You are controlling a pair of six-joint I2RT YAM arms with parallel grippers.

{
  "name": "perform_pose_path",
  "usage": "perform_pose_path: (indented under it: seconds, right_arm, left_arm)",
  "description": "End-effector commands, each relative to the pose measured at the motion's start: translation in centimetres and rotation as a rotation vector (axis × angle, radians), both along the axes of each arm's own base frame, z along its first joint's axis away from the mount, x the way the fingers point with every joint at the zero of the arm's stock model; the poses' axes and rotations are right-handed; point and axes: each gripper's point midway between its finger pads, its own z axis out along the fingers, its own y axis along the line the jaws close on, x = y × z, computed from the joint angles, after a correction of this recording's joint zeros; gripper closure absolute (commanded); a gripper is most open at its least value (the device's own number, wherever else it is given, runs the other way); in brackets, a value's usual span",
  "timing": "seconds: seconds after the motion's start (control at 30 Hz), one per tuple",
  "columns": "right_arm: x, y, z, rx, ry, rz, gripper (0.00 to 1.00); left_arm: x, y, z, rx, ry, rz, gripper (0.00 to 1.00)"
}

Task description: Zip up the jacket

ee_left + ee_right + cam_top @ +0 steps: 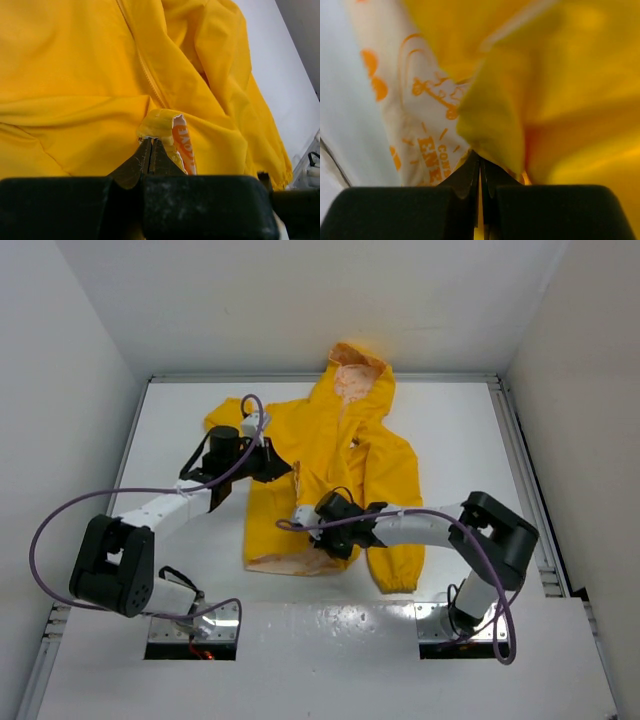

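Note:
The bright-yellow hooded jacket (352,445) lies flat on the white table, with its hood at the far edge and its hem toward me. My left gripper (279,464) is at the jacket's left side at chest height. In the left wrist view it (150,141) is shut on a fold of the jacket's edge (161,124), with white lining printed in orange showing; the zipper line (147,80) runs away above it. My right gripper (324,534) is at the hem. In the right wrist view it (480,159) is shut on a yellow fold (492,125), beside the printed lining (427,125).
The white table (460,430) is boxed in by grey walls, with metal rails (520,460) along its right and left sides. Purple cables (60,510) loop from both arms. The jacket's right sleeve (400,560) reaches close to the table's near edge.

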Motion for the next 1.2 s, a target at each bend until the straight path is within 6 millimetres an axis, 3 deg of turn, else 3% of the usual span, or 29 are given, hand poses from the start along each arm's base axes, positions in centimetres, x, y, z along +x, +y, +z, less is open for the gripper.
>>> perform_pose_path:
  seconds: [0.0,0.07,0.1,0.27,0.37,0.47,0.53,0.57,0.6,0.63,0.67,0.7,0.73,0.77,0.83,0.97,1.1,1.17]
  right_arm:
    - [-3.2,-11.3,-2.6,-0.351,0.180,-0.172,1.00]
    - [-4.0,-12.8,-2.3,-0.380,0.231,-0.230,1.00]
    - [-3.6,-13.9,-2.1,-0.381,0.256,-0.291,1.00]
    - [-2.9,-16.8,-0.2,-0.379,0.337,-0.497,1.00]
    - [-1.8,-20.5,0.7,-0.374,0.393,-0.724,1.00]
    - [-1.6,-22.4,1.8,-0.339,0.394,-0.830,1.00]
    - [-0.3,-22.2,3.1,-0.179,0.340,-0.882,1.00]
    - [-0.1,-21.1,4.2,-0.057,0.325,-0.865,1.00]
    - [1.6,-19.3,5.5,0.113,0.294,-0.835,0.97]
    - [2.3,-17.4,9.3,0.311,0.214,-0.760,0.92]
    - [2.8,-16.5,10.3,0.404,0.181,-0.726,0.86]
    - [3.1,-15.7,11.8,0.481,0.159,-0.701,0.73]
    - [3.0,-13.9,15.4,0.638,0.087,-0.583,0.67]
    - [2.6,-13.0,16.6,0.699,0.129,-0.592,0.61]
    - [1.4,-11.4,19.2,0.800,0.165,-0.492,0.59]
    - [0.4,-10.1,19.3,0.828,0.344,-0.574,0.63]
    - [1.2,-9.6,17.7,0.824,0.370,-0.666,0.64]
    - [2.6,-9.9,17.0,0.818,0.317,-0.726,0.63]
  left_arm:
    - [-0.1,-1.6,-0.1,-0.027,-0.010,-0.036,1.00]
    - [-0.4,-2.7,-0.2,-0.034,-0.004,-0.061,1.00]
    - [-0.3,-2.7,-0.9,-0.029,0.014,-0.060,1.00]
    - [-0.9,-5.8,-0.4,-0.041,0.013,-0.138,1.00]
    - [-1.2,-7.4,-0.2,-0.059,0.018,-0.184,1.00]
    - [-2.5,-9.4,0.1,-0.077,0.013,-0.262,1.00]
    - [-3.3,-10.6,1.0,-0.105,-0.001,-0.312,1.00]
    - [-4.2,-11.4,0.8,-0.112,0.018,-0.346,1.00]
    - [-4.7,-12.1,1.5,-0.127,0.002,-0.379,1.00]
    - [-5.2,-12.6,1.6,-0.130,0.004,-0.402,1.00]
    - [-6.0,-13.9,2.1,-0.142,0.004,-0.438,1.00]
    - [-6.2,-14.5,2.7,-0.149,-0.012,-0.455,1.00]
    - [-6.8,-15.1,2.6,-0.150,-0.002,-0.481,1.00]
    - [-7.4,-16.2,3.7,-0.156,-0.034,-0.515,1.00]
    - [-7.9,-17.3,3.4,-0.151,-0.019,-0.542,1.00]
    - [-8.6,-19.4,4.1,-0.177,-0.017,-0.569,1.00]
    - [-8.7,-20.2,4.9,-0.208,-0.005,-0.568,1.00]
    - [-8.9,-20.4,4.8,-0.210,0.003,-0.565,1.00]
